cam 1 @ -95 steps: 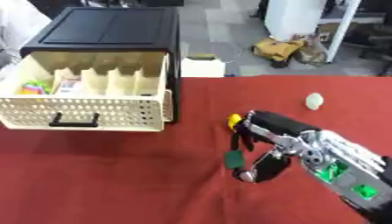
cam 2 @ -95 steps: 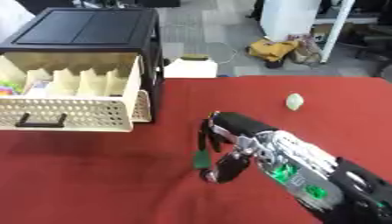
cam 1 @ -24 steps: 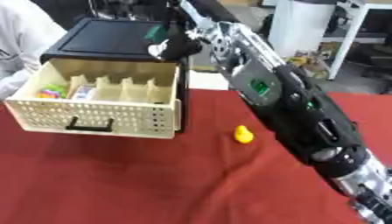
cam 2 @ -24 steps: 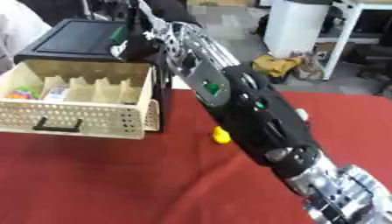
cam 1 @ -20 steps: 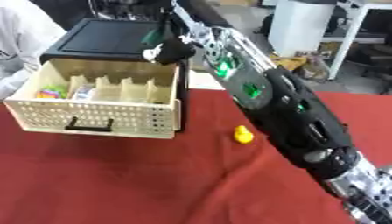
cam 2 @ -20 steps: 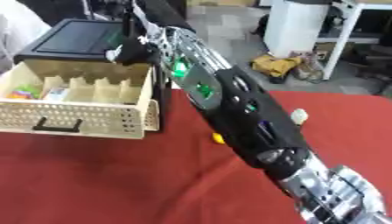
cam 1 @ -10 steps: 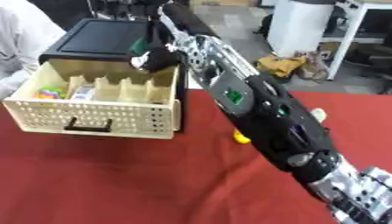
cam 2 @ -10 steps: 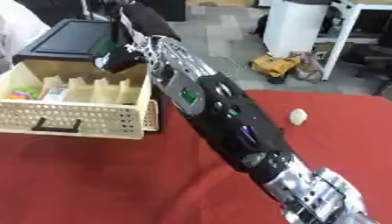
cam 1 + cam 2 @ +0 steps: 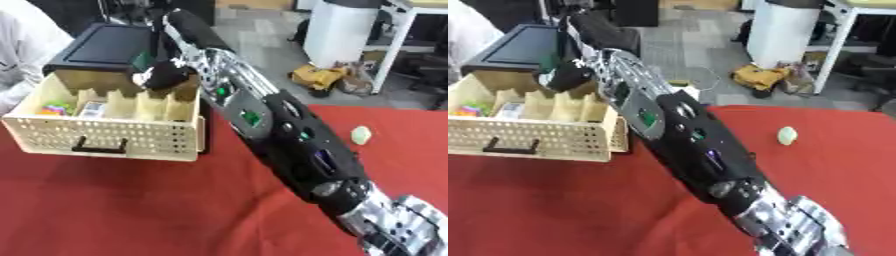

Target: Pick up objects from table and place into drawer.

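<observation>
Right hand [image 9: 163,75] extended to upper left of the frame, over the open drawer [image 9: 105,131]; fingers hard to make out, cannot tell if curled. Pale green object [image 9: 787,135] on red tabletop [image 9: 114,200], right of centre, roundish.

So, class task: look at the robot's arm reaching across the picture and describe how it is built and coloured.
The right arm is a thick, mostly black limb of chunky rounded segments, with small green lights or markings along its casing. Near the bottom right it has a silver-grey metal section with darker gaps. At the far end, the robot hand is black with pale grey patches. No loose cables show. No left arm shows.
</observation>
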You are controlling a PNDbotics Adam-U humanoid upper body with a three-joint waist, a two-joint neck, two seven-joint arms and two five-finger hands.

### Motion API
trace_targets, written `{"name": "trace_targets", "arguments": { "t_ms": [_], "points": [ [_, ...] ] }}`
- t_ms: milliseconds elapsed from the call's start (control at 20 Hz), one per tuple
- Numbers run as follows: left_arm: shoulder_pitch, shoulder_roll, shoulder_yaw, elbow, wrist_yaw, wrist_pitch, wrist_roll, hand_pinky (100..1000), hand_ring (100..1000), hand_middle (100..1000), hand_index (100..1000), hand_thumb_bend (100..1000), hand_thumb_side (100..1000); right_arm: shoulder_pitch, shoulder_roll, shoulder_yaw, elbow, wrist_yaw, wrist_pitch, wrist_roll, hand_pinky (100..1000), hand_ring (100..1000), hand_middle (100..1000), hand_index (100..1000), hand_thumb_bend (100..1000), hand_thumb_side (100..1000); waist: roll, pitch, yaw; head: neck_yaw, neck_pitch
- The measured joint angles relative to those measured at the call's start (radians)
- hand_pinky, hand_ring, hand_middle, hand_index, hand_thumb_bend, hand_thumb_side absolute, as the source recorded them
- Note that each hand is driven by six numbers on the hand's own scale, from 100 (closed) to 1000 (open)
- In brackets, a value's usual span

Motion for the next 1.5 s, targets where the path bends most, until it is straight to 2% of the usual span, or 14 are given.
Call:
{"name": "trace_targets", "arguments": {
  "t_ms": [550,900,1150,1300,1350,1400,1500],
  "points": [
    [0.000,0.000,0.000,0.000,0.000,0.000,0.000,100,100,100,671,136,1000,0.003,0.007,0.007,0.003,0.033,-0.007,0.020,626,664,403,604,471,492,0.000,0.000,0.000,0.001,0.000],
    [0.000,0.000,0.000,0.000,0.000,0.000,0.000,100,100,100,670,136,1000,0.003,0.007,0.006,-0.007,0.040,-0.001,0.019,622,660,394,600,464,485,0.000,0.000,0.000,0.002,0.000],
    [0.001,0.000,0.000,0.000,0.000,0.001,0.001,100,100,100,670,139,1000,0.003,-0.002,-0.015,-0.052,0.021,0.019,-0.007,621,659,394,598,456,493,0.001,0.000,-0.006,0.010,0.000],
    [0.005,0.000,0.001,0.000,0.000,0.002,0.002,100,100,100,670,138,1000,0.003,-0.028,-0.029,-0.100,-0.009,0.033,-0.025,623,663,399,600,454,503,0.005,-0.003,-0.010,0.016,0.001],
    [0.007,0.000,0.001,0.000,0.000,0.002,0.003,100,100,100,670,139,1000,0.004,-0.039,-0.032,-0.119,-0.022,0.037,-0.030,623,663,401,601,409,523,0.006,-0.005,-0.014,0.019,0.001],
    [0.009,0.000,0.001,0.000,0.000,0.003,0.004,100,100,100,670,139,1000,0.004,-0.054,-0.037,-0.138,-0.033,0.040,-0.035,624,664,401,601,453,512,0.007,-0.006,-0.017,0.021,0.001],
    [0.010,0.000,0.001,0.000,0.000,0.004,0.005,100,100,100,670,138,1000,0.006,-0.083,-0.042,-0.176,-0.055,0.048,-0.043,624,664,402,602,454,521,0.008,-0.007,-0.021,0.027,0.002]
  ]
}}
